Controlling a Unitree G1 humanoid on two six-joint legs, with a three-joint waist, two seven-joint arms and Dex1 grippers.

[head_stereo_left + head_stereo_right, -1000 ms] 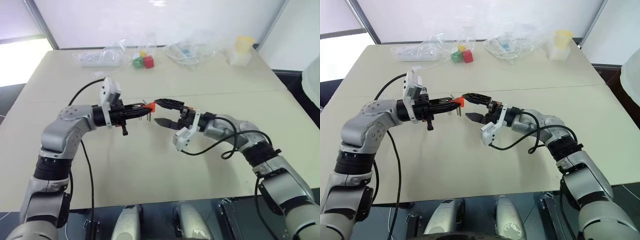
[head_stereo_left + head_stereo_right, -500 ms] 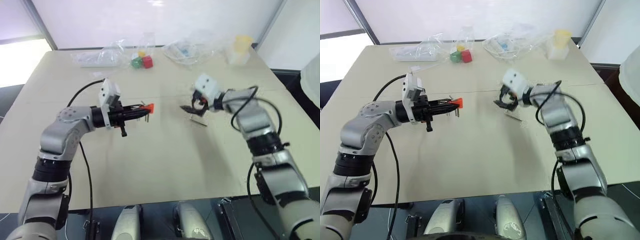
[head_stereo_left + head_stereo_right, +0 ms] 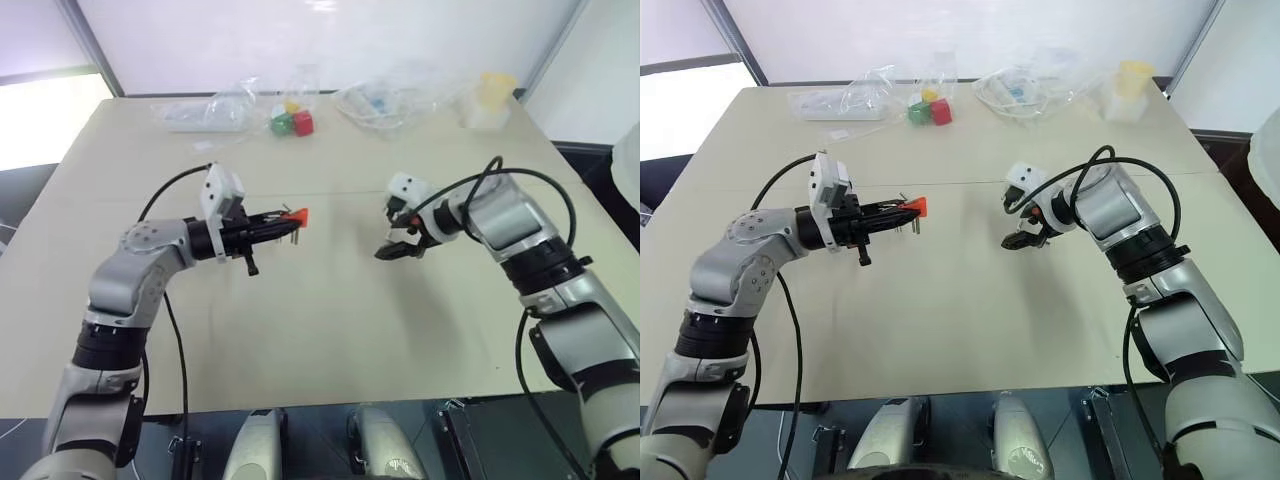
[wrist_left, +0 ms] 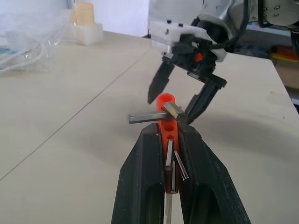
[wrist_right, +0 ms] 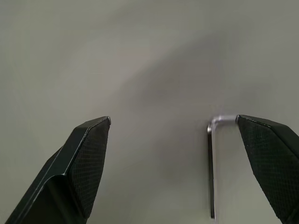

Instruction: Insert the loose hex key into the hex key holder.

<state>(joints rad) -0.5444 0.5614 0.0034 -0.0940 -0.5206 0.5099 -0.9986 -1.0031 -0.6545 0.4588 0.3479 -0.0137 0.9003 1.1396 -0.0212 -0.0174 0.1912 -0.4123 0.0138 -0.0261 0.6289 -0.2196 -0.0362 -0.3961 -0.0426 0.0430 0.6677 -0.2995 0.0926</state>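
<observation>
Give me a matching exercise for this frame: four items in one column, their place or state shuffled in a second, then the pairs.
Items
1. orange key holder
2. loose hex key
3. right gripper
4. red and green blocks

States
A. at the table's far edge
B. open above the table
C. clamped in the left gripper
D. lying flat on the table

Pairs: 1-C, 2-D, 3-B, 4-A
</observation>
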